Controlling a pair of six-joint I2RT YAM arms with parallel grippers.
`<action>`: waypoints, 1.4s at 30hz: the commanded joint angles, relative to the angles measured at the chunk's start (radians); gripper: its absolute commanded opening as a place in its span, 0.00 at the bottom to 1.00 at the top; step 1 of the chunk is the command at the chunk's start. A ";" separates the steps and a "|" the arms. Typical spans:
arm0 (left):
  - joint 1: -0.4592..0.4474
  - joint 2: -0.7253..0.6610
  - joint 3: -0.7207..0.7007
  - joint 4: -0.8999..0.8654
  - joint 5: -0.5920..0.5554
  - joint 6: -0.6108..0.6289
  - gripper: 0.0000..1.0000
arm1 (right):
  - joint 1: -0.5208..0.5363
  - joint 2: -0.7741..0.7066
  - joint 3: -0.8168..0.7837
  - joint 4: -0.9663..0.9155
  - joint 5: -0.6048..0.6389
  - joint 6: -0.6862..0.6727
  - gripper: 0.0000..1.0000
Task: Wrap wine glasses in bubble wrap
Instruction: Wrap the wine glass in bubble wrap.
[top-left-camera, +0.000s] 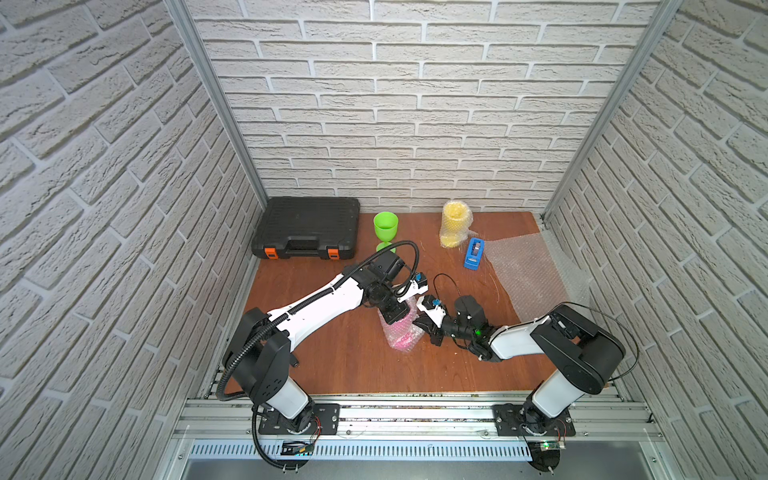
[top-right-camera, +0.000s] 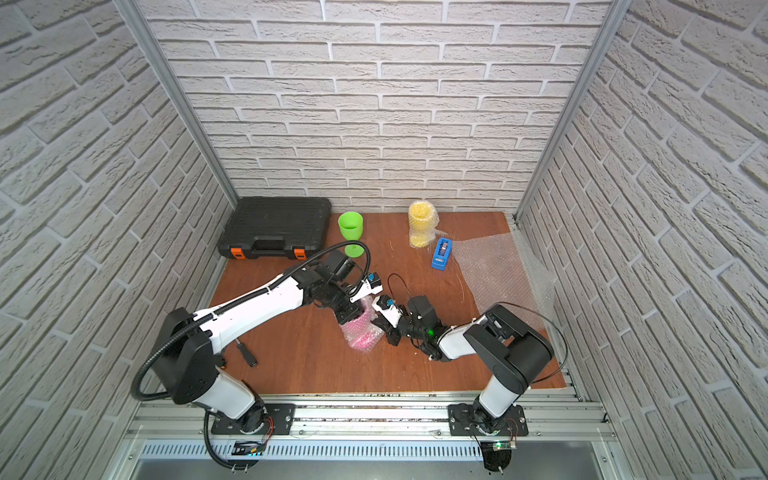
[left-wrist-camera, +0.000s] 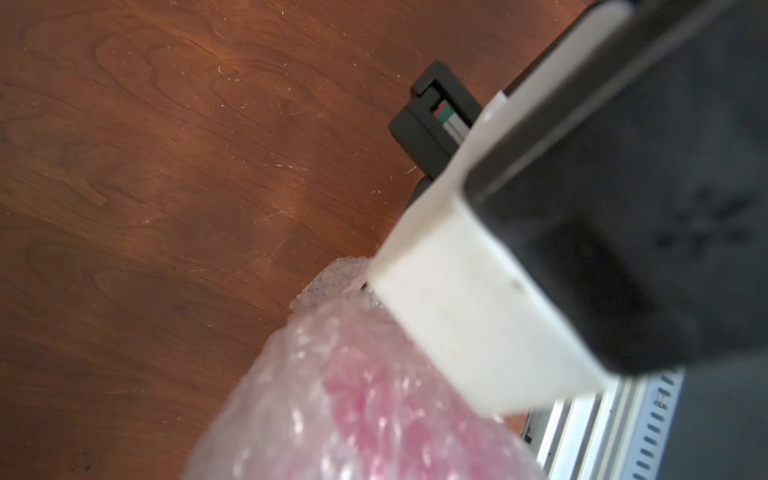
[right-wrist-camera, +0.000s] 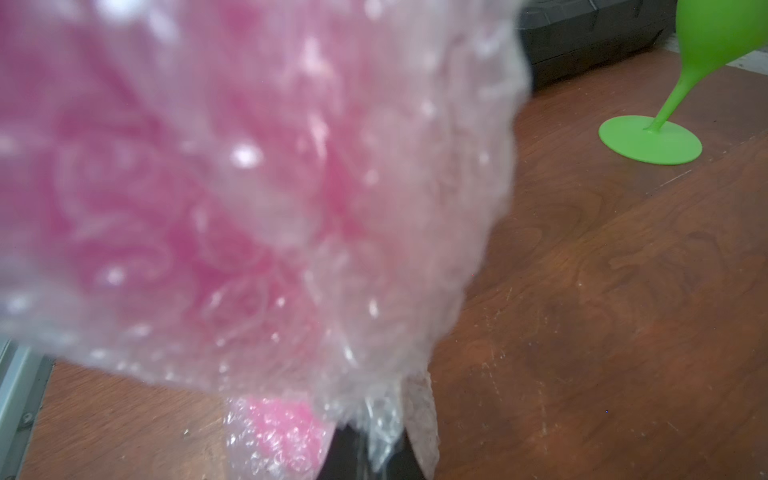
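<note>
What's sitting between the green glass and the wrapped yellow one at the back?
Nothing. Between the green glass and the wrapped yellow glass there is only bare wooden table, as both top views show.

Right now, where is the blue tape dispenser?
In both top views, the blue tape dispenser sits back right, between the wrapped yellow goblet and the bubble wrap sheet.

Three walls (top-left-camera: 415, 104) of pale grey-white brick pattern, joined by aluminium corner posts (top-left-camera: 216, 99). Reddish-brown wood-grain tabletop (top-left-camera: 353, 365), fine scratches. Slotted aluminium rail (top-left-camera: 415, 415) along near edge. Light even, soft shadows.
</note>
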 joint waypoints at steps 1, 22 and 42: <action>-0.021 0.090 -0.039 -0.144 -0.099 -0.023 0.22 | -0.004 -0.037 -0.019 0.009 0.044 0.001 0.03; -0.015 -0.103 0.279 -0.349 -0.215 -0.102 0.41 | -0.005 -0.067 -0.030 -0.029 0.049 -0.011 0.03; 0.054 -0.195 0.009 -0.152 -0.205 -0.840 0.43 | -0.004 -0.066 0.015 -0.105 0.035 -0.018 0.03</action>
